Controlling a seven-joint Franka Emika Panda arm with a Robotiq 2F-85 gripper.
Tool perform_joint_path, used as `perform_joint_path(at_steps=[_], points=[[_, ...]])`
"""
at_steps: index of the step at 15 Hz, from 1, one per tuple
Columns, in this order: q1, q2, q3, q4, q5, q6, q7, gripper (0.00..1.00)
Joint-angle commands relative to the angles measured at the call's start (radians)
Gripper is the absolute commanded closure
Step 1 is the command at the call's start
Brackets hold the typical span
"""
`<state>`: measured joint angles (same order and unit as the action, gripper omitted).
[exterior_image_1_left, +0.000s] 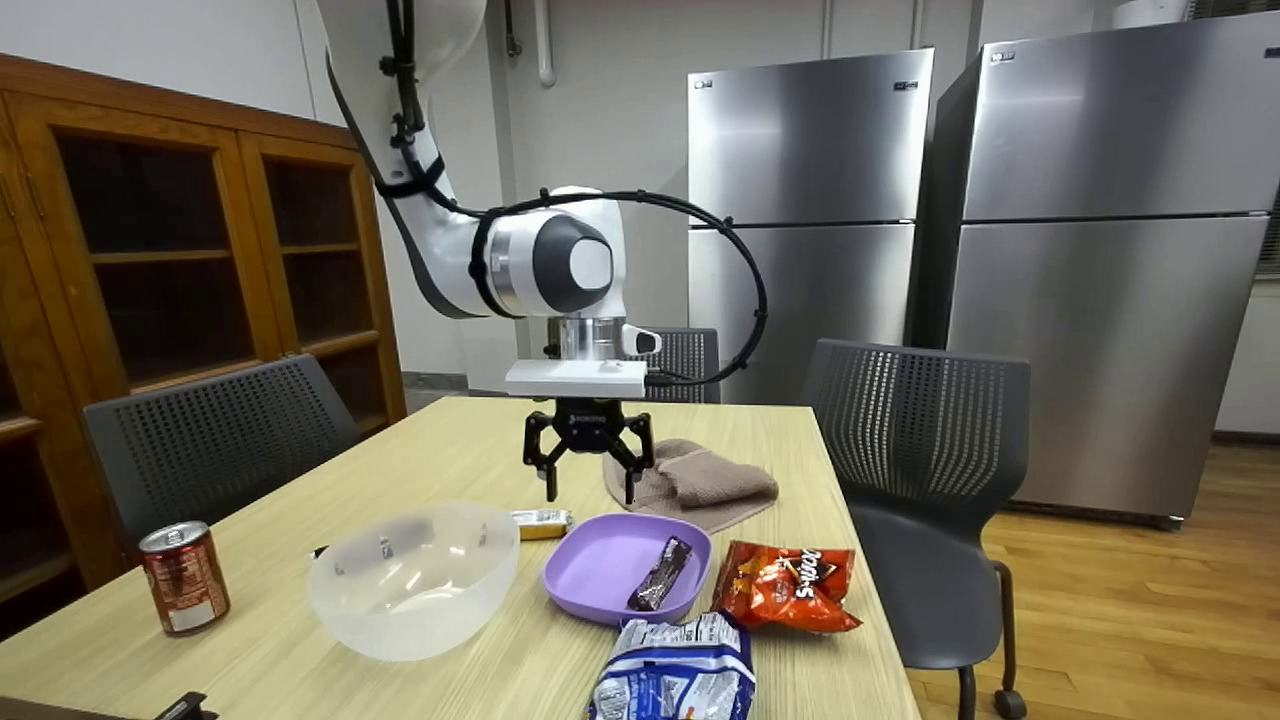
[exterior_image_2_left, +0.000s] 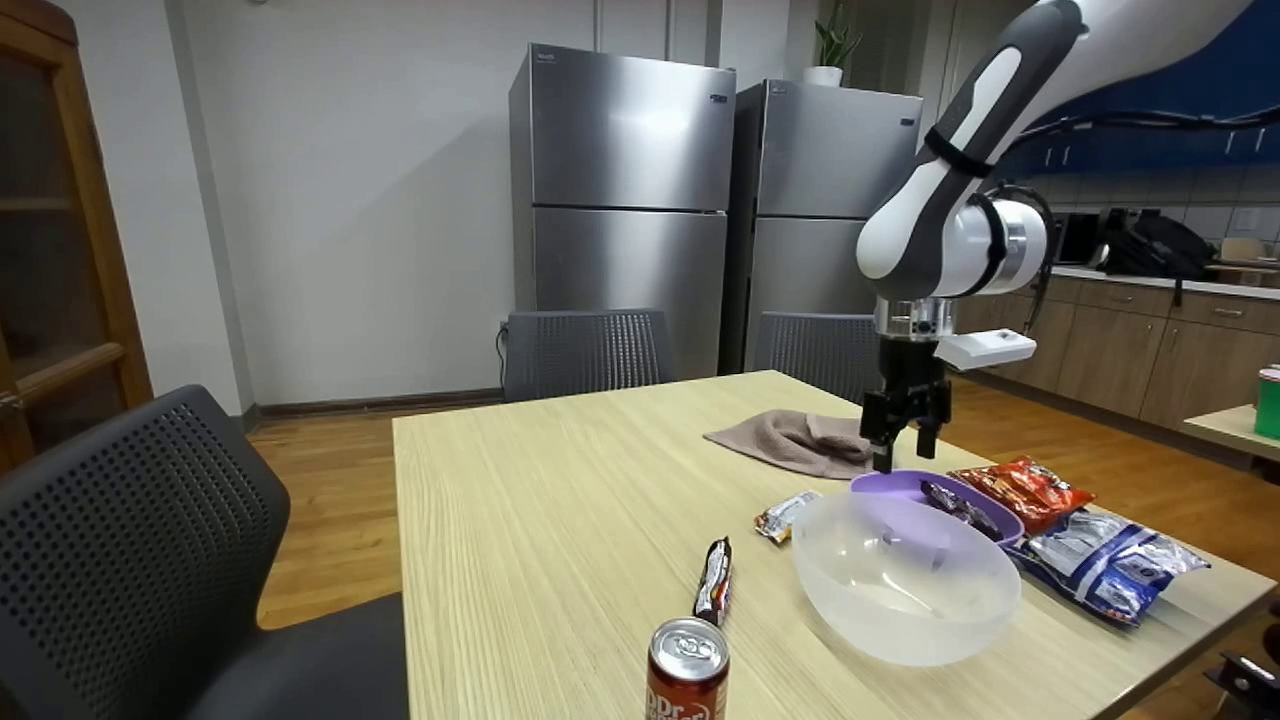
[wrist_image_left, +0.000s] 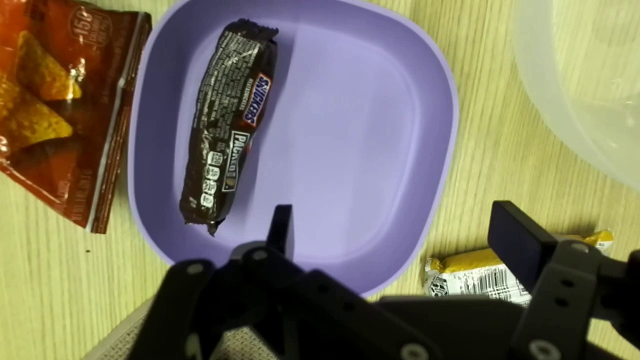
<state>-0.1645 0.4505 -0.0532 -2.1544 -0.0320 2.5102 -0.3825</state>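
Observation:
My gripper (exterior_image_1_left: 590, 492) hangs above the table with its fingers wide apart and nothing between them. In the wrist view, one of its fingers (wrist_image_left: 281, 225) overlaps the purple plate (wrist_image_left: 330, 140), and the opposite one partly covers a yellow-and-white wrapped bar (wrist_image_left: 480, 272). That bar lies on the table beside the plate. On the plate rests a dark Snickers bar (wrist_image_left: 225, 125), towards the side of the red chip bag (wrist_image_left: 55, 100). A translucent bowl (exterior_image_2_left: 905, 590) stands close to the plate in both exterior views. The brown towel (exterior_image_1_left: 700, 480) lies crumpled behind the plate.
A blue-and-silver bag (exterior_image_1_left: 680, 670) lies near the plate and the red bag. The soda can (exterior_image_1_left: 186, 580) stands upright to one side of the bowl, with another dark wrapped bar (exterior_image_2_left: 714, 580) close to it. Chairs (exterior_image_1_left: 915, 440) surround the wooden table (exterior_image_2_left: 560, 520).

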Motion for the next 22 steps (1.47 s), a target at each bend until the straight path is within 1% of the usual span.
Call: perform_joint_path(at_steps=[1,6,10,12,17,22], points=[[0.003,0.009,0.017,0.003,0.033,0.012,0.079,0.00],[0.074,0.012,0.000,0.000,0.042,0.040,0.302,0.00],[0.149,0.042,-0.015,0.030,0.034,0.059,0.498,0.00],[0.171,0.072,-0.012,0.062,0.047,0.049,0.563,0.00],[0.199,0.162,-0.013,0.159,0.114,0.006,0.708,0.00],[0.193,0.234,-0.014,0.227,0.175,-0.021,0.773,0.00]])
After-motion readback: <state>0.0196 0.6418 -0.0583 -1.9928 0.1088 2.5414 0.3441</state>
